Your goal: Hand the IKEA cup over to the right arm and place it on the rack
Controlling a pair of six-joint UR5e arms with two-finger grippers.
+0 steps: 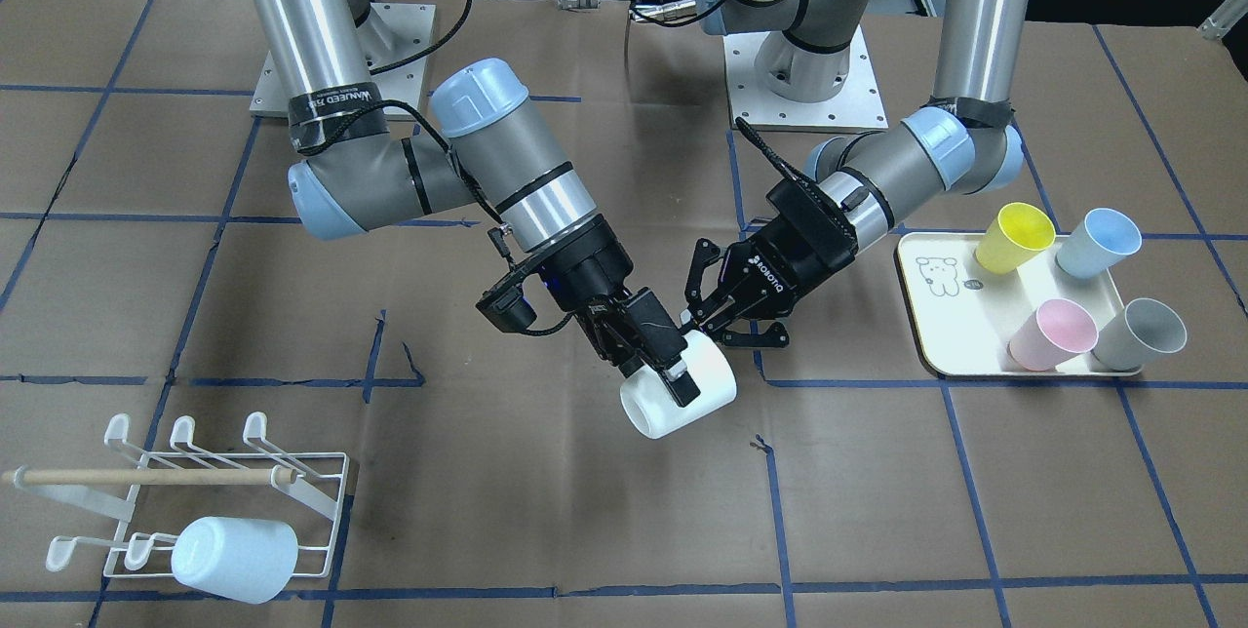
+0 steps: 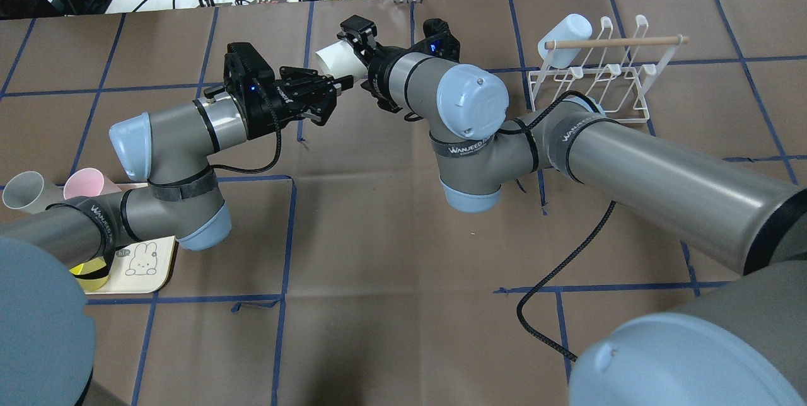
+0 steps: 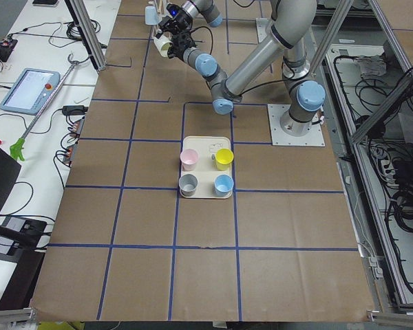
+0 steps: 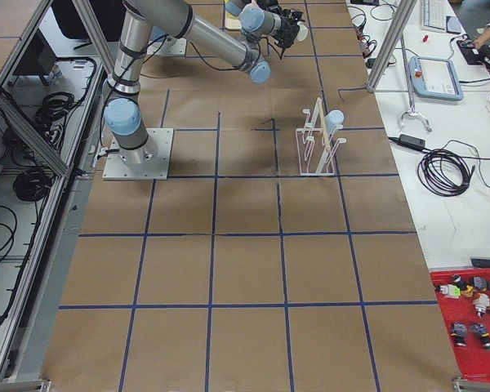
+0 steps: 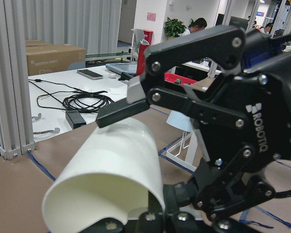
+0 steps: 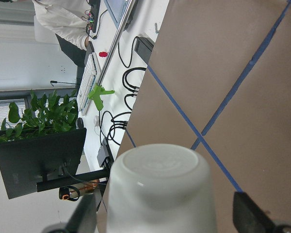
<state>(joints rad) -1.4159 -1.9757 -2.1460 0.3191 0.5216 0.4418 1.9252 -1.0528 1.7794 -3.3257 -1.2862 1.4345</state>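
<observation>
While the smooth white tapered cup (image 1: pixel 651 415) hangs tilted in mid-air, the right gripper (image 1: pixel 671 370) closes in on its wall, wrist angled down. At 1 o'clock the left gripper (image 1: pixel 694 319) clamps its rim.

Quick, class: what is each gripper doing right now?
Left gripper: jaws closed on the rim of the white cup.
Right gripper: jaws wide open around the same cup's body.
</observation>
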